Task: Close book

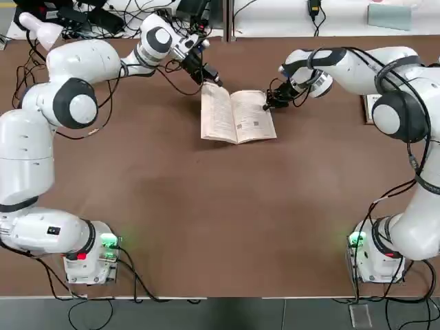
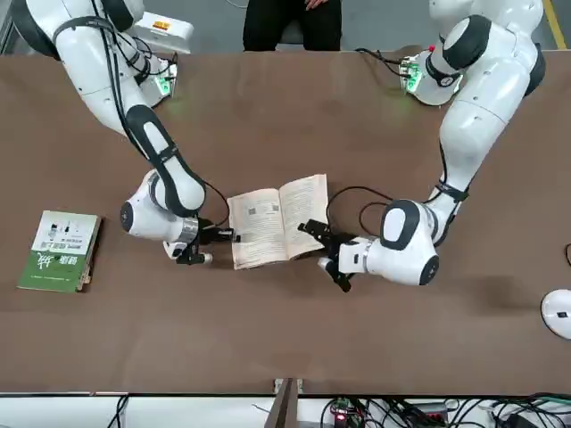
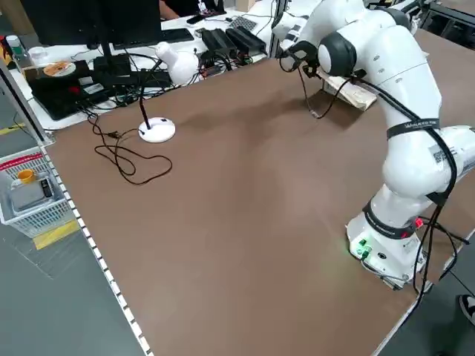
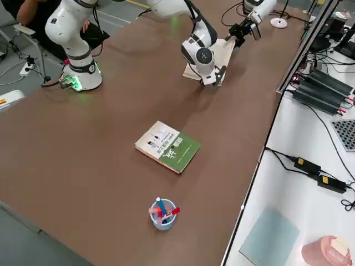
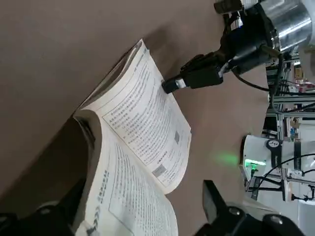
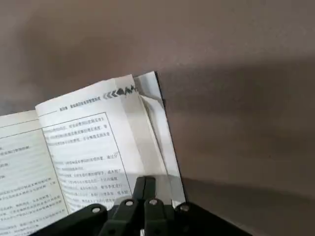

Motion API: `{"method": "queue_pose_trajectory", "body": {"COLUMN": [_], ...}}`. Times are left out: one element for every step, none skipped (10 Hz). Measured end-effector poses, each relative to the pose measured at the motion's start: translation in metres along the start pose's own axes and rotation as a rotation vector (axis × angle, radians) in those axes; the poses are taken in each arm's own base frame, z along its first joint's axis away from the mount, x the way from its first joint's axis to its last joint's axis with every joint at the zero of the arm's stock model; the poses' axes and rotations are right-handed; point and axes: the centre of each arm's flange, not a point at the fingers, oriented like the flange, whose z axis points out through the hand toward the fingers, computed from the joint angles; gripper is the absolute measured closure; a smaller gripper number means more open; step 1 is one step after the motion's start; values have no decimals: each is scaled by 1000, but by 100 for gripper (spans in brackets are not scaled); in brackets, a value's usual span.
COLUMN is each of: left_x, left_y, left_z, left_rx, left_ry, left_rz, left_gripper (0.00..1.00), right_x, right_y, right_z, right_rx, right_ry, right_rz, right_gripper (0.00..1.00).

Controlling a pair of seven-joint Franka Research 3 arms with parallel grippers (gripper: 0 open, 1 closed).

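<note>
The book lies open on the brown table, cream printed pages up; the front view shows the book between both arms. My left gripper is at its far left corner, open, one finger on each side of that corner in the left wrist view. My right gripper is shut, its tips resting on the outer edge of the right-hand page. The left-hand page curls up slightly from the table.
A green-and-white book lies on the table out beyond my right arm. A cup of pens stands farther out on that side. A white lamp base with its cable sits at the far left. A person sits behind the bases.
</note>
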Motion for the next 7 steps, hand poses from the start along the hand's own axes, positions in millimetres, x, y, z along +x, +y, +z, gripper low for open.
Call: {"method": "queue_pose_trajectory", "body": {"left_x": [1,1,1,2,2,3,3], "left_y": [4,9,13,17,19,22,24], "left_z": [-1,-1,-2,-1,-1,0,2], "left_rx": [-3,-6,-9,-12,-15,-18,-23], "left_ry": [-2,-4,-6,-7,-8,-10,-11], "left_rz": [-12,-26,-36,-46,-56,-63,-71], "left_gripper": [1,1,1,1,1,1,1], "right_x": [0,0,0,0,0,0,0], "right_y": [0,0,0,0,0,0,0], "right_z": [0,0,0,0,0,0,0], "right_rx": [0,0,0,0,0,0,0], "right_ry": [0,0,0,0,0,0,1], "right_rz": [0,0,0,0,0,0,0], "right_gripper": [99,99,99,99,99,99,99]}}
